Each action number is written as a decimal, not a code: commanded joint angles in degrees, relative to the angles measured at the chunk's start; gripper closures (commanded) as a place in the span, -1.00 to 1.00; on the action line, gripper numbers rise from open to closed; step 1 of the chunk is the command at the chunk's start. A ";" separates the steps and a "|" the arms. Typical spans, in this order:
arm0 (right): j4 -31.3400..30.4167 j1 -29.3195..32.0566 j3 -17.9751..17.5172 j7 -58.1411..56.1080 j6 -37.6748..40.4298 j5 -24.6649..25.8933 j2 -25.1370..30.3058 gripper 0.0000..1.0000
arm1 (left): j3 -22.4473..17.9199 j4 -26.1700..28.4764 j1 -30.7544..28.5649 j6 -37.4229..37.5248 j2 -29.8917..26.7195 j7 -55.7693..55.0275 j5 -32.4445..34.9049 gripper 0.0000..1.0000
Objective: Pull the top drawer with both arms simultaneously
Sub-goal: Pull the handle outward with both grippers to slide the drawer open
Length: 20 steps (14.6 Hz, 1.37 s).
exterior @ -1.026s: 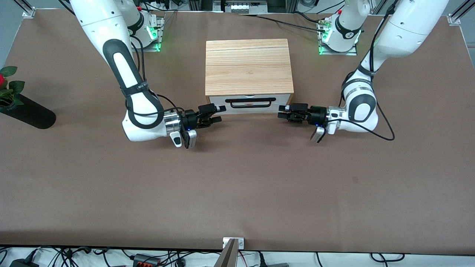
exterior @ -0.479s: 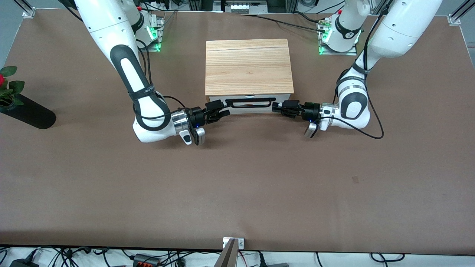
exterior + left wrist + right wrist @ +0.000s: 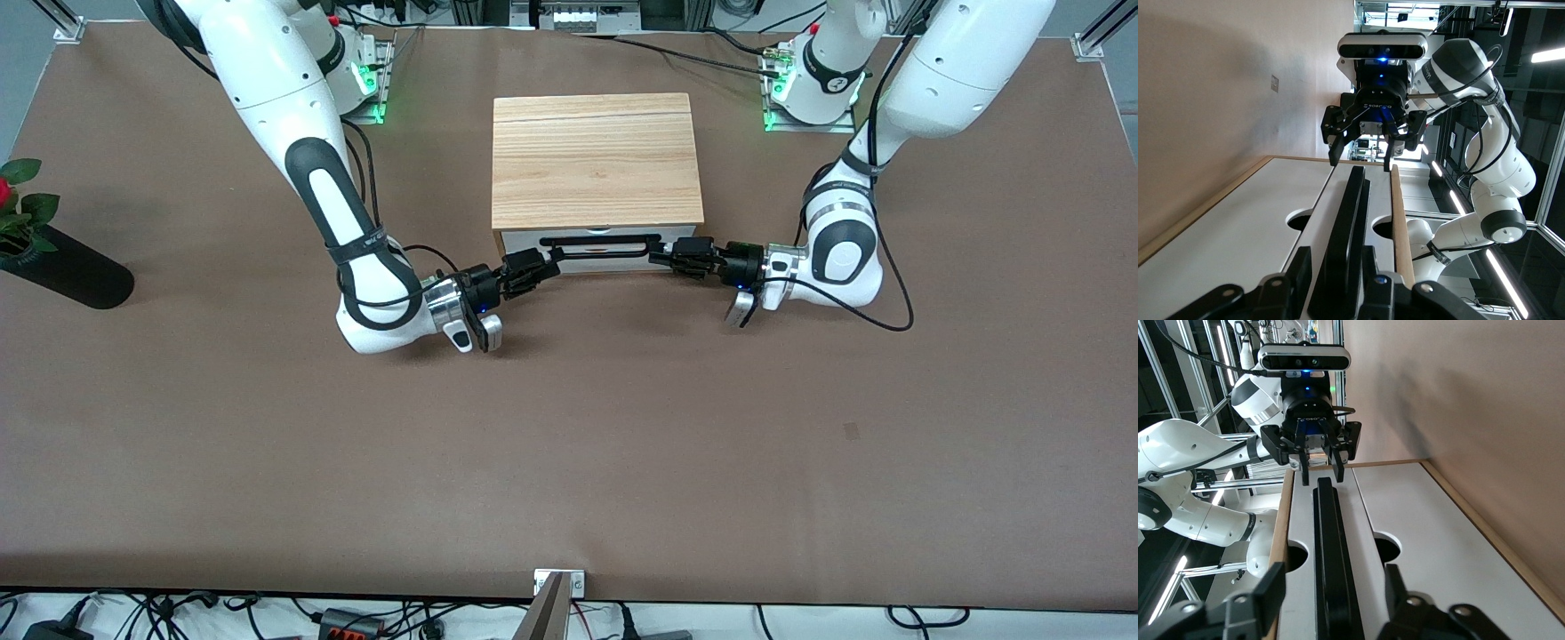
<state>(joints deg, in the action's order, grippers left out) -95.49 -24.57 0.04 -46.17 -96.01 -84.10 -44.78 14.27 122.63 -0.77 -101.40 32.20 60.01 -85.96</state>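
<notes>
Both arms have closed in on the cabinet [image 3: 593, 160] since a second ago, when each hand had its fingertips just over an end of the white front; now each one sits at an end of the handle [image 3: 600, 240].

On the top drawer [image 3: 597, 252] the long black handle runs across the white front, and the drawer looks shut, its front about flush under the wood-grain top. The cabinet stands on the brown surface [image 3: 569, 444], midway between the two bases.

Reaching in from the right arm's end, the right hand [image 3: 544, 260] meets the end of the handle nearest it. In the right wrist view its fingers [image 3: 1268, 590] stand spread on either side of the bar [image 3: 1331, 567], with a gap showing between each finger and the bar.

Coming from the left arm's end, the left hand [image 3: 662, 254] is at the other end of the handle. In the left wrist view its fingers [image 3: 1299, 270] lie close on both sides of the bar [image 3: 1341, 247], nearly touching it, but whether they press on it I cannot tell.

Each wrist view also shows the other hand straddling the far end of the bar with fingers apart: the right hand [image 3: 1363, 150] seen from the left wrist, the left hand [image 3: 1320, 470] from the right.

A dark vase with a red flower [image 3: 36, 249] lies at the surface's edge at the right arm's end, well apart from the cabinet.
</notes>
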 commanded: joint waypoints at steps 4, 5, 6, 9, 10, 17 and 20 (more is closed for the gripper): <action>1.09 0.13 -0.13 3.36 2.31 -0.72 -0.48 0.36 | 0.23 0.68 1.56 -0.55 -0.29 1.52 -2.90 0.43; 1.18 0.22 -0.13 3.19 3.80 -0.63 -0.74 0.39 | 0.14 0.68 1.56 -0.46 -0.38 1.52 -2.90 0.49; 1.18 0.22 -0.13 3.19 4.95 -0.54 -0.83 0.45 | 0.23 0.68 1.56 -0.46 -0.29 1.52 -2.90 0.60; 1.18 0.13 -0.13 3.28 5.40 -0.37 -0.92 0.51 | 0.14 0.68 1.65 -0.46 -0.29 1.52 -2.90 0.83; 1.18 -0.04 -0.13 3.28 5.40 -0.28 -0.92 0.50 | 0.14 0.68 1.65 -0.46 -0.29 1.52 -2.90 0.85; 1.18 0.39 -0.13 3.28 6.10 -0.37 -0.84 0.80 | 0.23 0.59 1.65 -0.46 -0.29 1.52 -2.81 0.91; 2.66 0.57 -0.04 3.28 5.31 -0.80 -1.19 0.90 | 0.23 0.24 1.65 -0.46 -0.21 1.43 -2.81 0.95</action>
<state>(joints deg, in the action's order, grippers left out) -94.99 -24.52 0.23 -44.95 -92.69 -84.06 -46.17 14.30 122.69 0.66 -101.84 32.42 61.50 -86.98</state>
